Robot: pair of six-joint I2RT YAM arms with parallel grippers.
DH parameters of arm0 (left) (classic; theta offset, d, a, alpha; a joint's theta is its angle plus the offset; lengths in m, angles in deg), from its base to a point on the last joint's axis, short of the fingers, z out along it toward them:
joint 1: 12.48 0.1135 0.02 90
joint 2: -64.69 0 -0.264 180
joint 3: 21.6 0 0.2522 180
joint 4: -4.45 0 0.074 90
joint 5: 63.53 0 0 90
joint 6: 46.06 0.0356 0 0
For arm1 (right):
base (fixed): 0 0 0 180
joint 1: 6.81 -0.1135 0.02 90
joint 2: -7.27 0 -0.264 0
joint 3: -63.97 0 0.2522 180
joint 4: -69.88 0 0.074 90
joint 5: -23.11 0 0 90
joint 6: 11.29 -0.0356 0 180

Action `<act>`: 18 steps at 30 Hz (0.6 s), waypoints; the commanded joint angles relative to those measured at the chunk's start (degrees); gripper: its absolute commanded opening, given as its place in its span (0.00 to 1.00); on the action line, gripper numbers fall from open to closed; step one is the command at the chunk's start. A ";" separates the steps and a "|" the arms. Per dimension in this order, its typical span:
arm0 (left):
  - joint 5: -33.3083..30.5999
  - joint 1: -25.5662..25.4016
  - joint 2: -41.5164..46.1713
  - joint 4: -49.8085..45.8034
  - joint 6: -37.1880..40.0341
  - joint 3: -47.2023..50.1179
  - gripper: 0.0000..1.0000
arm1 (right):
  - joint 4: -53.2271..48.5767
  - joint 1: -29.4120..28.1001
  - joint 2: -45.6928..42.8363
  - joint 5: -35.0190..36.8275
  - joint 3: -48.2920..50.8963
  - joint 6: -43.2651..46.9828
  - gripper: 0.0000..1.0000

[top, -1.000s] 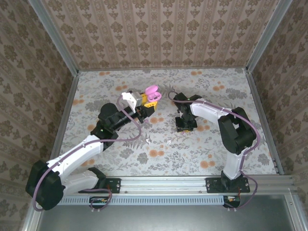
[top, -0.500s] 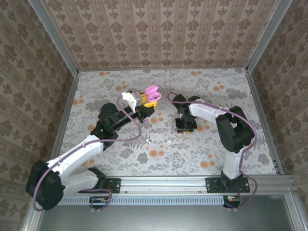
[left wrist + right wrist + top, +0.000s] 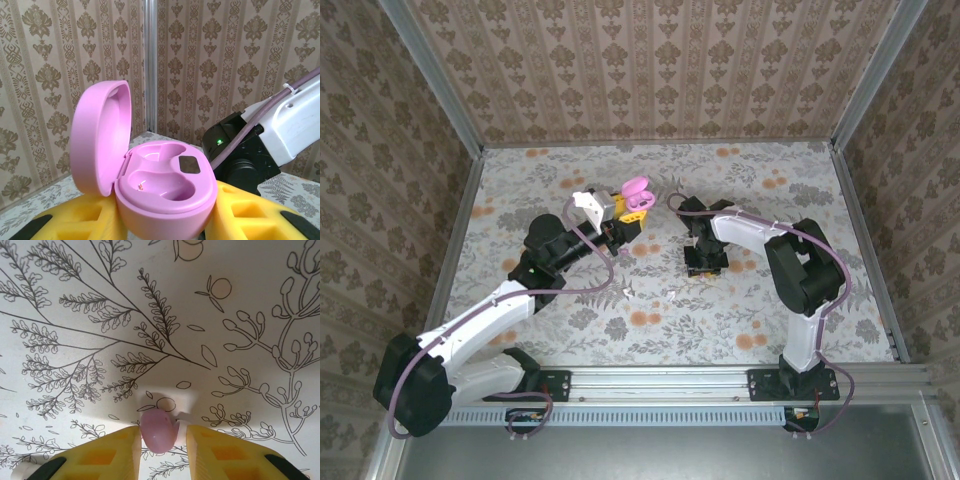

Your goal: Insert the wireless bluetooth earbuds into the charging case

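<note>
The left claw [image 3: 164, 222] clamps the pink charging case [image 3: 167, 192] upright with its lid swung open, so the two empty wells face up ready for loading, while the right claw [image 3: 162, 452], down at the tabletop [image 3: 75, 390], pinches the magenta earbud [image 3: 158, 429] narrowly, apparently to carry it over.

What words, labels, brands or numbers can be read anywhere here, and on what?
None can be read.
The open pink case is blank, the pink earbud is plain, and the tablecloth and wallpaper carry only printed patterns.
</note>
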 commanded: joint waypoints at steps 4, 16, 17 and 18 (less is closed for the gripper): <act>-0.09 0.49 0.06 0.56 -0.47 -0.25 0.39 | -0.02 -0.34 2.26 2.34 -0.03 0.25 0.32; 0.09 0.50 -0.03 0.51 -0.79 -0.28 0.39 | 0.33 -0.10 3.19 3.44 -1.10 0.66 0.29; 0.04 0.49 -0.03 0.46 -0.82 -0.23 0.39 | 0.35 -0.05 3.18 3.53 -1.10 0.66 0.28; 0.00 0.49 -0.08 0.53 -0.79 -0.33 0.39 | 0.27 0.05 3.29 3.61 -1.18 0.74 0.28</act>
